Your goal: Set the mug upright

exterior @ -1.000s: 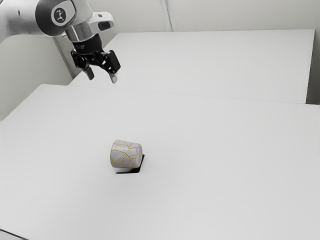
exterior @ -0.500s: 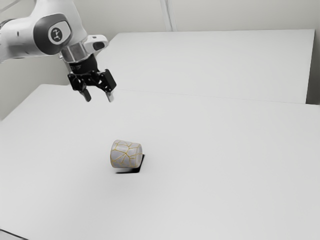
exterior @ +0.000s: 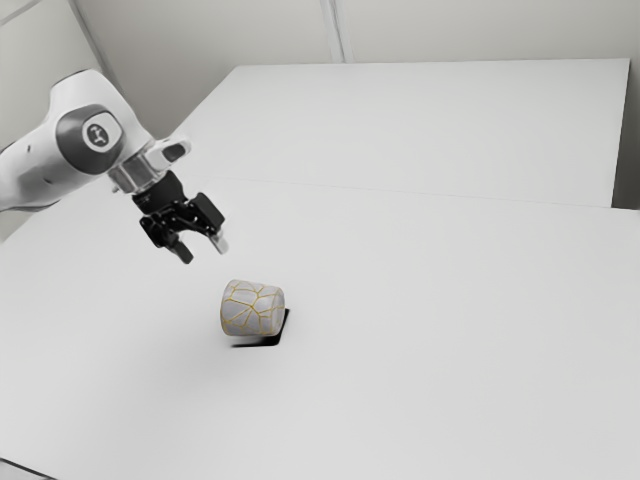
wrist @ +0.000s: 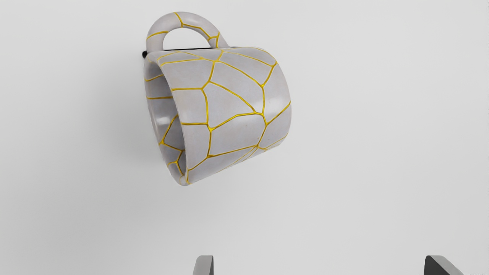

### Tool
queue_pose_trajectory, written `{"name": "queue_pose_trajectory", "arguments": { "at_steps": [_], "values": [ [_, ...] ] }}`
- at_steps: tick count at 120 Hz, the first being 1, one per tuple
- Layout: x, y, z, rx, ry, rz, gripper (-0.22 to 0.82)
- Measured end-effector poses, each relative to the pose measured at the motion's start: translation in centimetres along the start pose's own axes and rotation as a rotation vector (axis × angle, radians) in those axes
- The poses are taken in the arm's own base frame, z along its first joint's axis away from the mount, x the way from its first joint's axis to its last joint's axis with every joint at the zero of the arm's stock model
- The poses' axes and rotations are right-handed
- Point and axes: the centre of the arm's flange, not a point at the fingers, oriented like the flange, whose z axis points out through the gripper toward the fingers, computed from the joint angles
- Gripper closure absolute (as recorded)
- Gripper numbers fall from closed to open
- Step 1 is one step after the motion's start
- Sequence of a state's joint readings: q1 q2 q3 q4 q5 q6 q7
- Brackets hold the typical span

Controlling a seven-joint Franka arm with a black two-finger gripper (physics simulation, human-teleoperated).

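Beneath the mug (wrist: 237, 95), tabletop (wrist: 363, 172) hidden.

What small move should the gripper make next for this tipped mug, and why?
Probably ease the gripper down and toward the mug, fingers spread: the mug lies on its side, and the open gripper hovers short of it, with nothing between its fingertips.

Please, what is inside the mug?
The mug shows a grey inner wall with gold lines. What lies deeper, toward its base, I cannot see: the near side covers it.
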State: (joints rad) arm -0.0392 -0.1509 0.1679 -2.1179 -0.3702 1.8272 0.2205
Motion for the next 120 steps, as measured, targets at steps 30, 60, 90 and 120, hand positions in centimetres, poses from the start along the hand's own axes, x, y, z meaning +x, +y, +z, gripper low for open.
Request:
{"name": "queue_pose_trajectory", "arguments": {
  "at_steps": [30, 60, 90, 120],
  "values": [
    [0.9, -4.0, 2.3, -0.086, 0.018, 0.065, 0.0],
    [1.9, -6.5, 5.1, -0.171, 0.02, 0.108, 0.0],
    [3.0, -9.5, 7.7, -0.262, 0.029, 0.085, 0.0],
    [3.4, -12.4, 9.7, -0.376, 0.038, 0.034, 0.0]
  ]
}}
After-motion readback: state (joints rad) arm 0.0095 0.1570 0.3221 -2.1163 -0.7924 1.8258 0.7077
